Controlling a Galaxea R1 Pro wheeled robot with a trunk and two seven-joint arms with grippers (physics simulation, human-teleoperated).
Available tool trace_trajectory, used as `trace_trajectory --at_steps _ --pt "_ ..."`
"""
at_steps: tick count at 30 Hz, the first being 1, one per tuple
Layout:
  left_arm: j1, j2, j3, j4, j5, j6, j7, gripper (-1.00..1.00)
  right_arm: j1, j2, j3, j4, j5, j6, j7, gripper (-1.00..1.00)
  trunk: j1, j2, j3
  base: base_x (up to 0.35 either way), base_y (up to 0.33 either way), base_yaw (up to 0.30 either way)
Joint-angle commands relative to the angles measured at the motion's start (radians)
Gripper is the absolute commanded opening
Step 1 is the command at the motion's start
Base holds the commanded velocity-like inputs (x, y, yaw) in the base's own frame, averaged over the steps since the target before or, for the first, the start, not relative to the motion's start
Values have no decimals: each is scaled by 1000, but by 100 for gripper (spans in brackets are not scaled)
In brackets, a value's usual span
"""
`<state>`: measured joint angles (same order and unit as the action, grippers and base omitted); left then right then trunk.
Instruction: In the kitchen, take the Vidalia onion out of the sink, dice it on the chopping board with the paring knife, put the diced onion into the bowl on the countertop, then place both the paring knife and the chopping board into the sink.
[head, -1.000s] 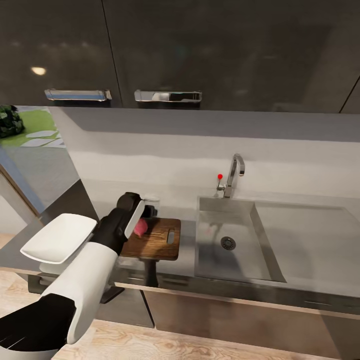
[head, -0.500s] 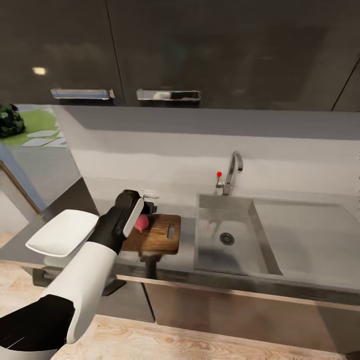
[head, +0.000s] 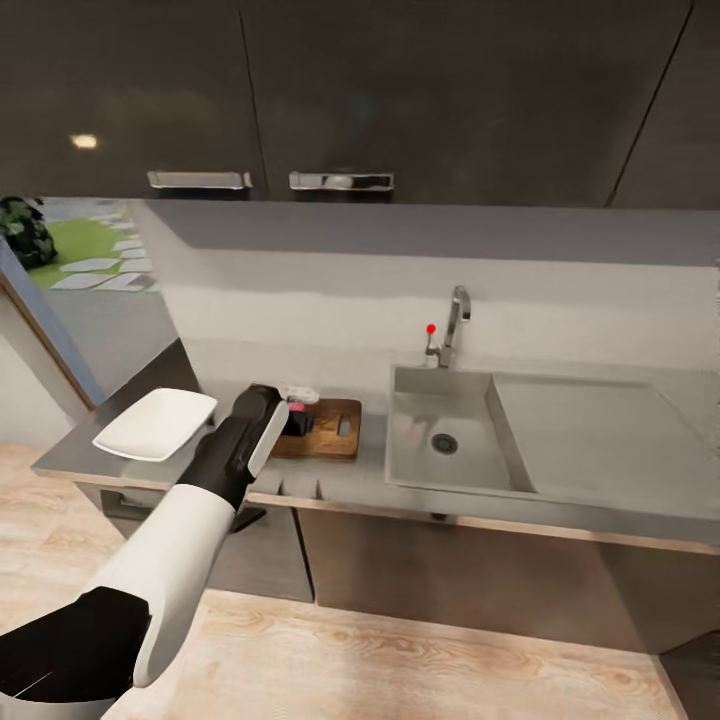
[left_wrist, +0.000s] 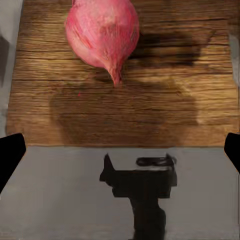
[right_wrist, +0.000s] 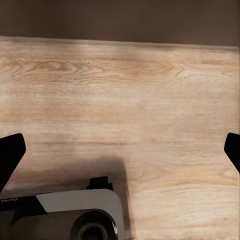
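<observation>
Left end effector (left_wrist: 120, 150) hangs spread wide above Vidalia onion (left_wrist: 102, 32) on unlabelled chopping board (left_wrist: 150, 100).

Dark cabinets (head: 400, 90), pale wood floor (head: 400, 660)

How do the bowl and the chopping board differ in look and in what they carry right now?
The bowl is white and smooth; the chopping board is brown wood with visible grain. The bowl is a shallow dish with raised sides; the chopping board is flat, with a slot-shaped handle hole. Nothing shows inside the bowl, while the chopping board carries the whole Vidalia onion. Both rest on the grey countertop, on the same side of the sink.
</observation>
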<state>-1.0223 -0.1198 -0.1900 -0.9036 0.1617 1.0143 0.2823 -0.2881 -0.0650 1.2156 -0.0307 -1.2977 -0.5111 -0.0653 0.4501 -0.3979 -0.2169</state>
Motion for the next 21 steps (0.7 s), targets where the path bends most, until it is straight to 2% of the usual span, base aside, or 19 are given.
trace_trajectory --at_steps 1,17,21 --pt "-1 0 -2 1 10 3 10 100 0 -1 8 -3 -5 -1 -7 100 0 -2 -2 -338 0 0" --pt "-1 0 -2 30 11 1 10 100 0 -1 8 -3 -5 -1 -7 100 0 -2 -2 -339 0 0" --pt "-1 0 -2 60 11 0 9 100 0 -1 8 -3 -5 -1 -7 100 0 -2 -2 -337 0 0"
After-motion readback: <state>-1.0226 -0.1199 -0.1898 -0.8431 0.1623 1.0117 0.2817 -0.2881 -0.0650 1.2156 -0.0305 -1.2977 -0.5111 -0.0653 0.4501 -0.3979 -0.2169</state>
